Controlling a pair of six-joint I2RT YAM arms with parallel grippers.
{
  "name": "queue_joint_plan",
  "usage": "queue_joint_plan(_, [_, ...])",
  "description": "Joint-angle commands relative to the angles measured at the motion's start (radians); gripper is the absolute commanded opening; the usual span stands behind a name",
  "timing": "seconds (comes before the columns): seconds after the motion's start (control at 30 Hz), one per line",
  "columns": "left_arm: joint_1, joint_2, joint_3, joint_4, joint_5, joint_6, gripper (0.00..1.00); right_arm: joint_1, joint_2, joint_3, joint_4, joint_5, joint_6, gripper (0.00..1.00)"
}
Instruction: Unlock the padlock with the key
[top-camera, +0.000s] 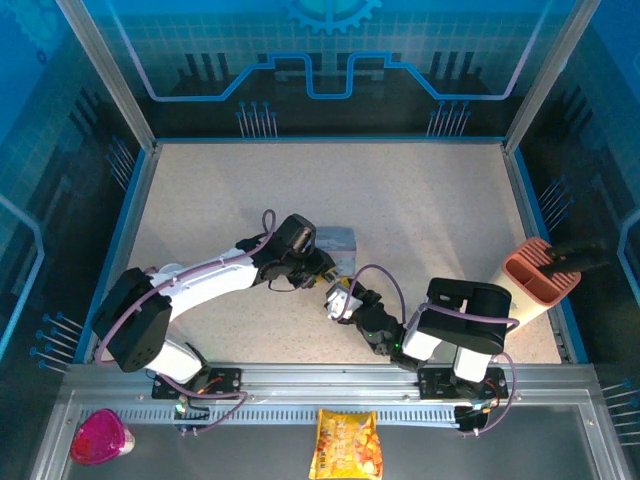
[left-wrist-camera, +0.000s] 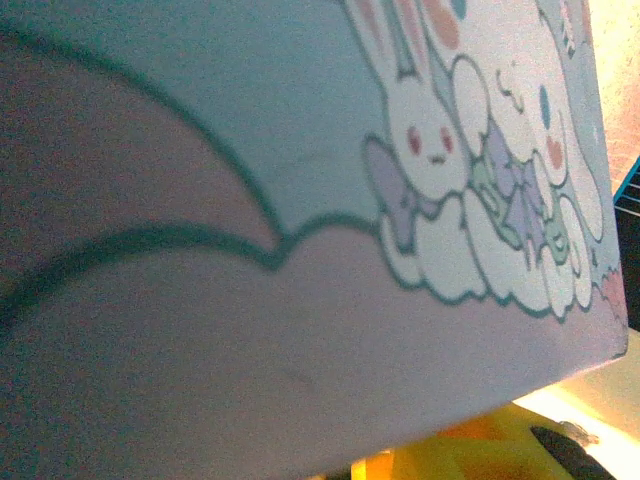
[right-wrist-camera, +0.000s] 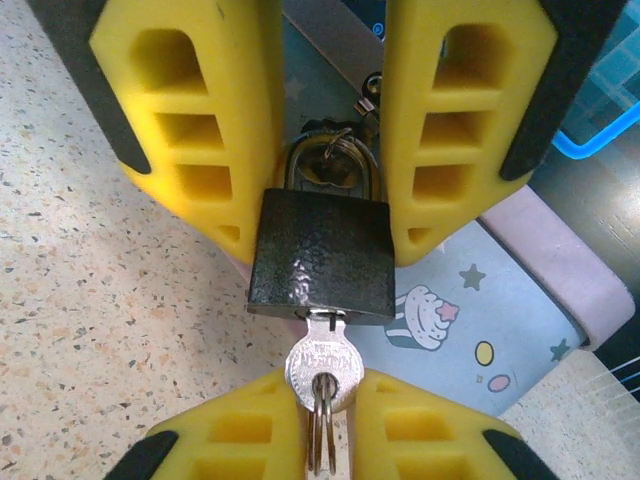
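Blue-lit enclosure panels surround a speckled desk (top-camera: 420, 200). At the desk centre, the left hand (right-wrist-camera: 325, 248) meets the pale blue cartoon tin (left-wrist-camera: 300, 150). Its yellow fingers (right-wrist-camera: 180, 120) bear against both flanks of the padlock (right-wrist-camera: 320, 265), clenched on it as far as the right wrist view shows. The padlock sits at the tin's edge. Its shackle (right-wrist-camera: 376, 175) is at 12 o'clock and seated in the body on both legs. At 6 o'clock, the key (right-wrist-camera: 322, 365) is inserted in the keyway. The right hand (right-wrist-camera: 325, 390) is part open around the key head, and a ring (right-wrist-camera: 318, 440) hangs below it.

Status: insertion complete; lock not yet released.

Remaining: rotate the key and confirm that the shackle lifts. Hold the padlock body steady during rotation.
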Motion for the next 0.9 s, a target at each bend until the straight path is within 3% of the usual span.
queue_joint_plan(0.0, [0.005,-0.031,-0.015,-0.007,0.017,-0.013,0.00,-0.003,0.006,0.025,0.040,0.009,0.042,0.13])
queue_joint_plan(0.17, [0.002,-0.025,-0.019,0.006,0.024,-0.020,0.00,0.008,0.016,0.033,0.041,0.006,0.092,0.10])
queue_joint_plan(0.3, [0.002,-0.025,-0.018,0.006,0.024,-0.023,0.00,0.027,0.042,0.054,0.041,0.016,0.072,0.24])
queue_joint_plan(0.4, [0.003,-0.025,-0.018,0.005,0.026,-0.023,0.00,0.032,0.056,0.068,0.041,0.017,0.051,0.27])
queue_joint_plan(0.73, [0.001,-0.028,-0.021,-0.006,0.018,-0.021,0.00,0.029,0.048,0.086,0.041,0.032,0.040,0.26])
queue_joint_plan(0.87, [-0.001,-0.028,-0.025,0.000,0.022,-0.025,0.00,0.030,0.051,0.093,0.041,0.036,0.040,0.22])
